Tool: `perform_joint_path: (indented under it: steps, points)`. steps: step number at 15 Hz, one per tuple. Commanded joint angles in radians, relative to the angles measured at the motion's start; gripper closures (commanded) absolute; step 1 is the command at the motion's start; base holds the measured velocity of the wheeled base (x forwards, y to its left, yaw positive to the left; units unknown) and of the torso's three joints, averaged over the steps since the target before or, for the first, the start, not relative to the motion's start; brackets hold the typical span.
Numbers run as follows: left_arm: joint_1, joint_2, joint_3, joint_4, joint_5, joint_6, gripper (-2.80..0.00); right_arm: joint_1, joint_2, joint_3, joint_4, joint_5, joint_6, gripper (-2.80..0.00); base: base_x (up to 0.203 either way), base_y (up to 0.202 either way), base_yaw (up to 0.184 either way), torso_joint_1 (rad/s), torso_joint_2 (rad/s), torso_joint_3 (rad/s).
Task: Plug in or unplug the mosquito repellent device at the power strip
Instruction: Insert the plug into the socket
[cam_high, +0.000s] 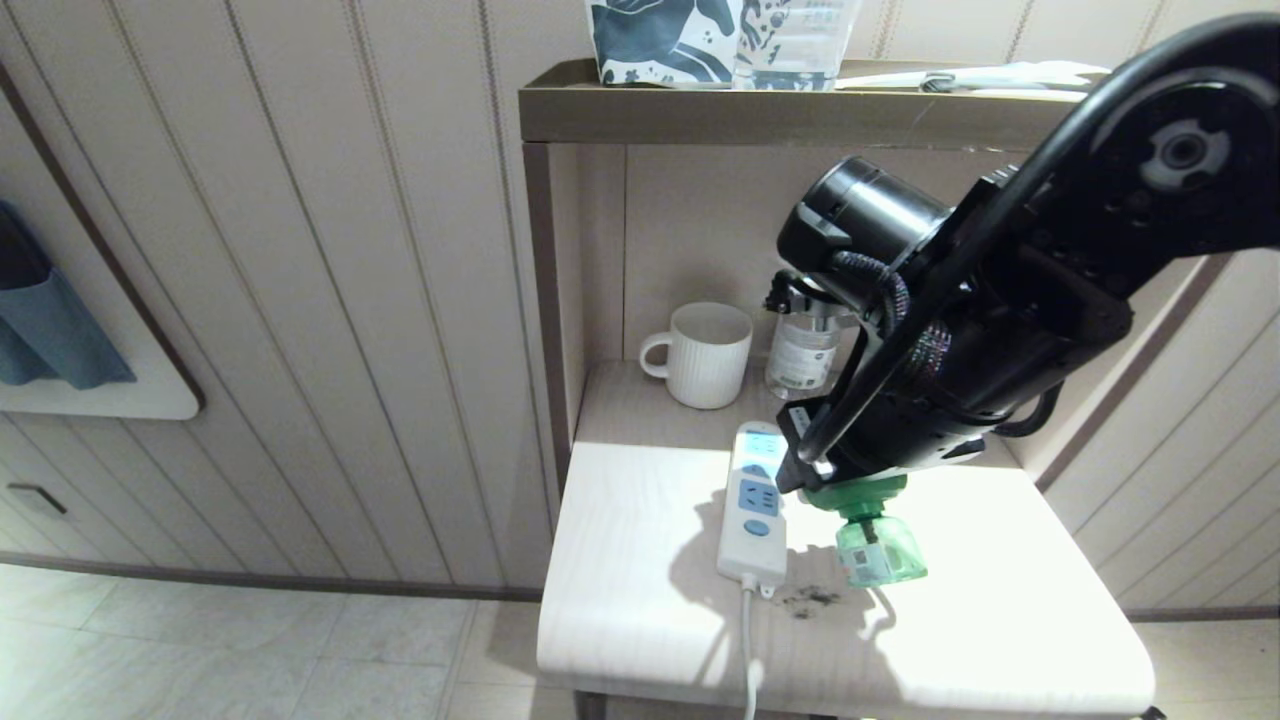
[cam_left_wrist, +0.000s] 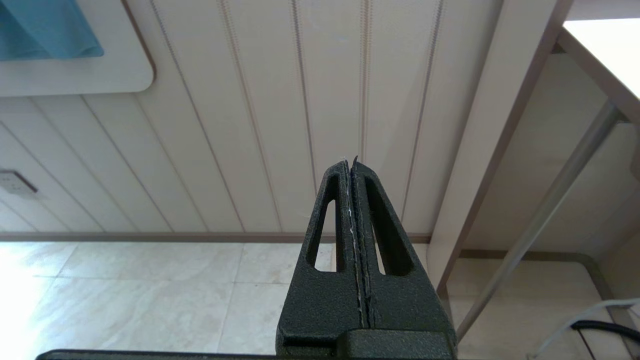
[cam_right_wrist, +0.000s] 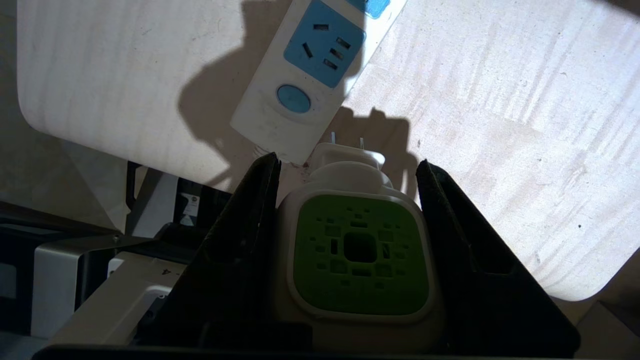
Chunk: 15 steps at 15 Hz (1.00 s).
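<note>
Mosquito repellent device (cam_high: 876, 540), clamped in our right claw (cam_right_wrist: 350, 165), hangs just right of power strip (cam_high: 754, 505), prongs unplugged, near bench (cam_high: 640, 620) front edge.

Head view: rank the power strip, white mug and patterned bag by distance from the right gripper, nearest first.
1. power strip, just left of the right gripper, which holds the mosquito repellent device.
2. white mug, back by the wall.
3. patterned bag, on the upper shelf.

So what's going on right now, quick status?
Right gripper shut on mosquito repellent device, prongs bare, held beside power strip. Left gripper shut, parked low. Sockets unobstructed.
</note>
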Motion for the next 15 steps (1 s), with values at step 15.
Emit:
perform_joint_path:
  steps: [15]
  points:
    - [0.001,0.001,0.0,0.0,0.0,0.0,0.0,-0.031,0.12,0.006,0.002,0.084,0.017,0.0,0.0,0.0,0.0,0.183,-0.4,-0.218]
